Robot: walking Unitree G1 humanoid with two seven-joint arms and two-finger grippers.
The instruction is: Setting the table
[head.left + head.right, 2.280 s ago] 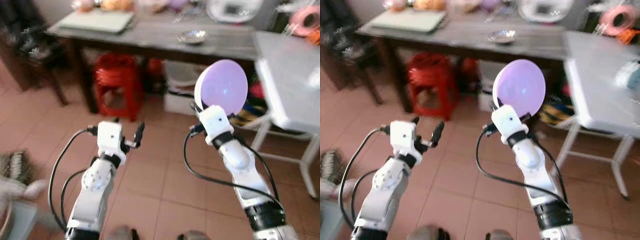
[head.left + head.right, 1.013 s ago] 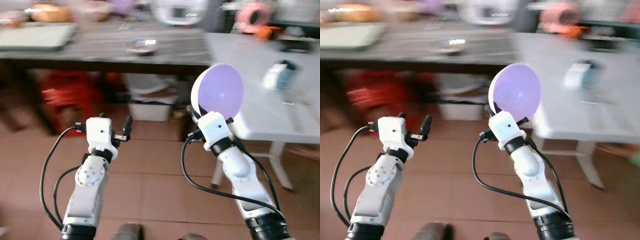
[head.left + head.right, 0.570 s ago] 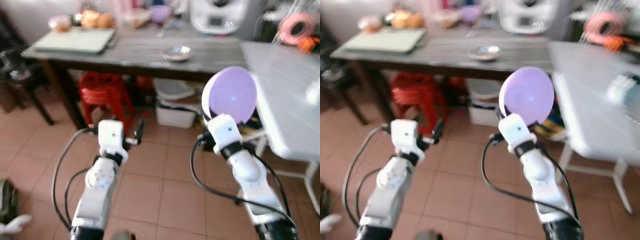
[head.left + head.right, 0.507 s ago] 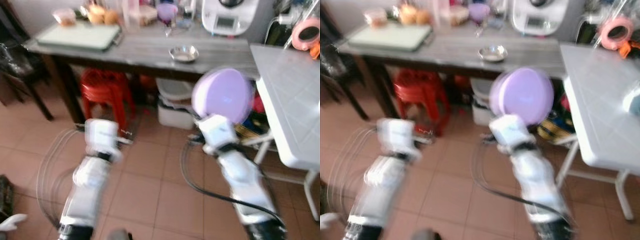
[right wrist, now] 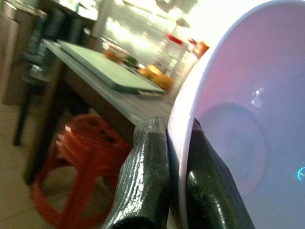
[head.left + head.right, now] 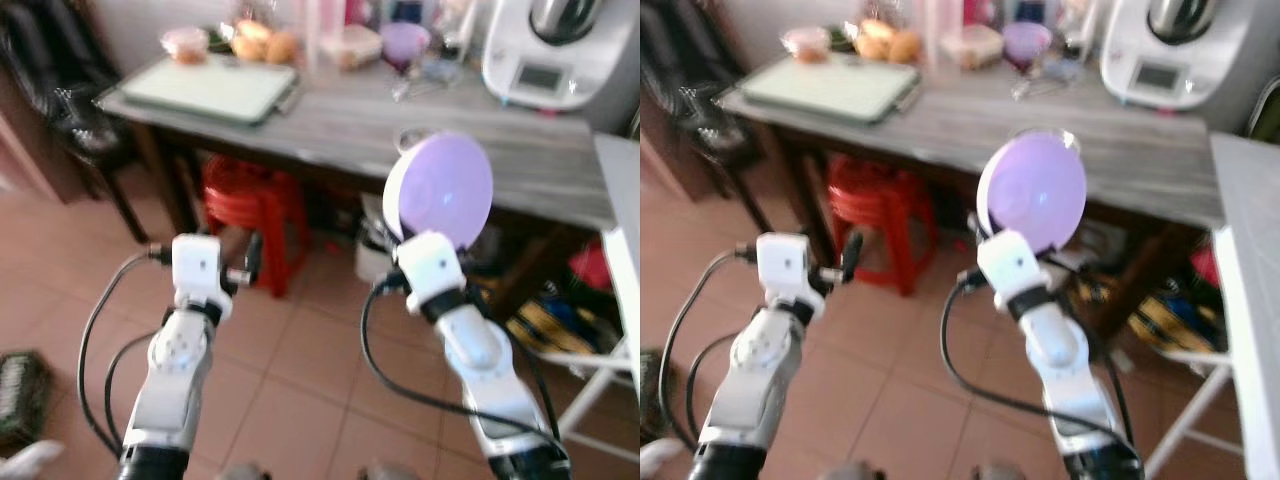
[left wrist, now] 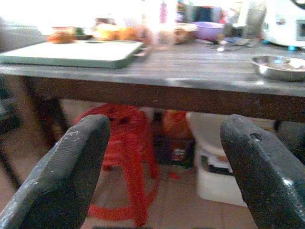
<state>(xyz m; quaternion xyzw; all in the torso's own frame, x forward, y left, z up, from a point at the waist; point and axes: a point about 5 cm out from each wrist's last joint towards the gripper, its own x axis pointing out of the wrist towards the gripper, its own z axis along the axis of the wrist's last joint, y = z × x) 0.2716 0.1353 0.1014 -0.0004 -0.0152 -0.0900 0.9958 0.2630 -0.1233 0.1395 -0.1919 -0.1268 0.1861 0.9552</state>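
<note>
two hands up in front of the robot. right hand (image 5: 174, 191) is clamped on the rim of a lilac bowl (image 6: 440, 190), held upright on edge, above the tile floor (image 6: 290, 370) & in front of the grey desk (image 6: 470, 150). left hand (image 7: 162, 186) empty, fingers (image 7: 62, 176) wide apart, facing the desk edge. on desk: green tray (image 6: 210, 88), steel bowl (image 7: 279, 66), purple bowl (image 6: 1027, 40), white appliance (image 6: 1165, 50). red stool (image 6: 255, 210) under the desk.

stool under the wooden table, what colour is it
Red. The plastic stool shows best in the left wrist view, standing under the wooden table.
</note>
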